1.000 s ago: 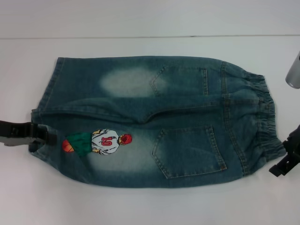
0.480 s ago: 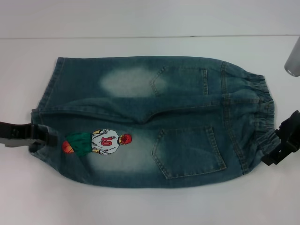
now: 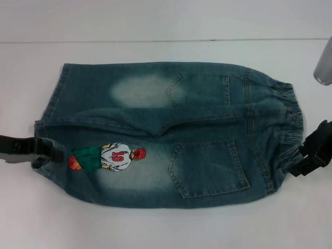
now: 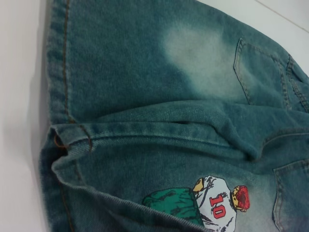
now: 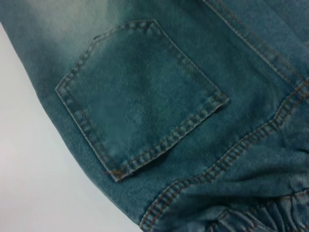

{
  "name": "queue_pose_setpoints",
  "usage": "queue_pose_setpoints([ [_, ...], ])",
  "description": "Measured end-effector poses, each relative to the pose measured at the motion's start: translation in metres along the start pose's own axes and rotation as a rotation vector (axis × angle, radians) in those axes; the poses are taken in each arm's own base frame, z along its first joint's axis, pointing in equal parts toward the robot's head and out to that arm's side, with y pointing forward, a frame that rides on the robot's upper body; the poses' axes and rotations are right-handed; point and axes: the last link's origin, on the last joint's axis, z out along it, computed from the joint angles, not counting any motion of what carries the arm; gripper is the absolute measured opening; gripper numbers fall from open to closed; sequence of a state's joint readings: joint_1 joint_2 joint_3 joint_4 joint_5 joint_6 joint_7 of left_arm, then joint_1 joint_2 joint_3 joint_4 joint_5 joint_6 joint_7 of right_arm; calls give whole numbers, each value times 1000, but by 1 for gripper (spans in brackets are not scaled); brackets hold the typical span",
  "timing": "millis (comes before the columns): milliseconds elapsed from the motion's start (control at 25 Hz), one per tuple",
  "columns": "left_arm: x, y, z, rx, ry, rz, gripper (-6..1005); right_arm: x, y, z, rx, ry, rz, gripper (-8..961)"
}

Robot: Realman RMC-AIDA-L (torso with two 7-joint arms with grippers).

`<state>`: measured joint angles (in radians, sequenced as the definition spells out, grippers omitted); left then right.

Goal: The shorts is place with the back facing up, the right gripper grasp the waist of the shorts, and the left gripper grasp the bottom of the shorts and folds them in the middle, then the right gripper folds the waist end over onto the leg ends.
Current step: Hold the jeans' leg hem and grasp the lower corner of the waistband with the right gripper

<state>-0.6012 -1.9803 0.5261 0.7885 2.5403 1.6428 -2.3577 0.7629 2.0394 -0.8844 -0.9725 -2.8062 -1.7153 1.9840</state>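
Note:
Blue denim shorts point(image 3: 171, 129) lie flat on the white table, back pockets up, leg ends to the left and elastic waist point(image 3: 288, 124) to the right. A printed basketball player point(image 3: 111, 157) marks the near leg. My left gripper point(image 3: 52, 153) is at the near leg's hem, shut on the bunched hem edge. My right gripper point(image 3: 300, 165) presses against the near end of the waistband, which is pushed in a little there. The left wrist view shows both leg hems point(image 4: 72, 133) and the print point(image 4: 212, 205). The right wrist view shows a back pocket point(image 5: 140, 96) and gathered waist point(image 5: 251, 212).
White table point(image 3: 155, 228) surrounds the shorts on all sides, with a seam line point(image 3: 155, 40) across the back. A grey cylindrical part point(image 3: 323, 65) hangs at the far right edge above the waist.
My right gripper has moved up and inward from the lower right until it meets the waistband, which has puckered slightly. The left gripper and the leg hem have stayed put.

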Motion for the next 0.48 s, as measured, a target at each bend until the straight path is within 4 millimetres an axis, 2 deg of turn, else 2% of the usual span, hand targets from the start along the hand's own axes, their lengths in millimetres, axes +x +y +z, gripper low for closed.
queue_pose_setpoints([
  [80, 0, 0, 0, 0, 0, 0, 31, 0, 1, 1, -1, 2, -2, 733],
  [480, 0, 1, 0, -1, 0, 2, 32, -1, 1, 3, 0, 1, -4, 245],
])
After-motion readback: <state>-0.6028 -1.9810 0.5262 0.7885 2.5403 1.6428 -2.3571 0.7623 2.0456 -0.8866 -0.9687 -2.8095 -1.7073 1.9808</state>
